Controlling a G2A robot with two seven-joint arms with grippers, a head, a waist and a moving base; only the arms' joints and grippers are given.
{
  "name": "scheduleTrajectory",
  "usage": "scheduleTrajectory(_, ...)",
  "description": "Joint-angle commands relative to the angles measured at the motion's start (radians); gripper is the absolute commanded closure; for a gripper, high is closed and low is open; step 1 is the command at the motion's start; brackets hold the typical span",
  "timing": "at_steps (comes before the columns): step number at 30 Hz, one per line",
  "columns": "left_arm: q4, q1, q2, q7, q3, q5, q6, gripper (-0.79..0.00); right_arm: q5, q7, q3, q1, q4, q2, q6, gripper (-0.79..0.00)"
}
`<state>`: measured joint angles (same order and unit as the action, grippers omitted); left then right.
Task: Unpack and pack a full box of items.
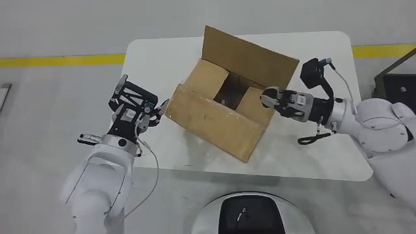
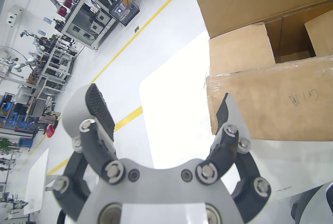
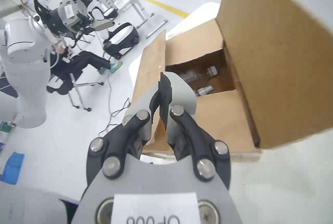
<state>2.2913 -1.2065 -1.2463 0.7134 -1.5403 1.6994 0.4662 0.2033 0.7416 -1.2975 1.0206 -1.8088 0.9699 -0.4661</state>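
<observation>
The right gripper point(image 3: 161, 88) is shut on nothing, its two dark pads pressed flat against each other with no gap between them. A cardboard flap stands upright along one long side of the box point(image 1: 214, 120). In the top view the right gripper point(image 1: 266, 97) sits at the box's end on the right arm's side, with the arm stretched low and nearly level across the white table point(image 1: 312, 149).

The left gripper point(image 2: 158, 95) is spread wide and holds nothing. One ribbed finger hangs over bare table, while the other lies against the outline of the box's taped corner; whether it touches cannot be told. From above, the left gripper point(image 1: 153, 108) sits just beside the opposite end of the box, its forearm angled up from the table's near edge.

The box rests askew in the middle of the table, with its far long flap raised and both short flaps folded inward. The right wrist view looks down into the opening between them, where small pale items point(image 3: 204, 90) lie on the bottom — from above that opening is a dark gap. The left wrist view takes in the box's outer wall point(image 2: 260, 110), with shiny tape along its top edge.
</observation>
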Motion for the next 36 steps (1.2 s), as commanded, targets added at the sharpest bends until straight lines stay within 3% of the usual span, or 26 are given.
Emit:
scheduleTrajectory(1, 0.005, -0.004, 0.001, -0.001, 0.000, -0.001, 0.000, -0.785, -0.022, 0.051, 0.015, -0.010, 0.014, 0.000, 0.011, -0.388)
scheduleTrajectory(5, 0.011, -0.010, 0.003, -0.001, 0.001, 0.000, 0.000, -0.785, -0.054, 0.103, 0.040, -0.023, 0.045, 0.001, 0.027, -0.459)
scheduleTrajectory(10, 0.016, -0.018, 0.006, -0.003, 0.003, 0.004, -0.003, -0.785, -0.083, 0.137, 0.065, -0.033, 0.074, 0.003, 0.029, -0.486)
scheduleTrajectory(20, 0.023, -0.028, 0.010, -0.009, 0.011, 0.010, -0.011, -0.785, -0.099, 0.173, 0.133, -0.055, 0.095, 0.011, 0.015, -0.459)
scheduleTrajectory(27, 0.026, -0.032, 0.012, -0.010, 0.013, 0.011, -0.018, -0.785, -0.092, 0.192, 0.164, -0.080, 0.103, 0.016, 0.012, -0.348)
scheduleTrajectory(29, 0.027, -0.034, 0.013, -0.010, 0.013, 0.009, -0.020, -0.785, -0.080, 0.191, 0.172, -0.086, 0.104, 0.017, 0.010, -0.191)
scheduleTrajectory(30, 0.028, -0.034, 0.013, -0.009, 0.013, 0.009, -0.020, -0.785, -0.065, 0.186, 0.175, -0.091, 0.104, 0.018, 0.008, 0.000)
scheduleTrajectory(36, 0.032, -0.037, 0.015, -0.008, 0.010, 0.005, -0.028, -0.785, 0.048, 0.140, 0.174, -0.108, 0.082, 0.018, -0.022, 0.000)
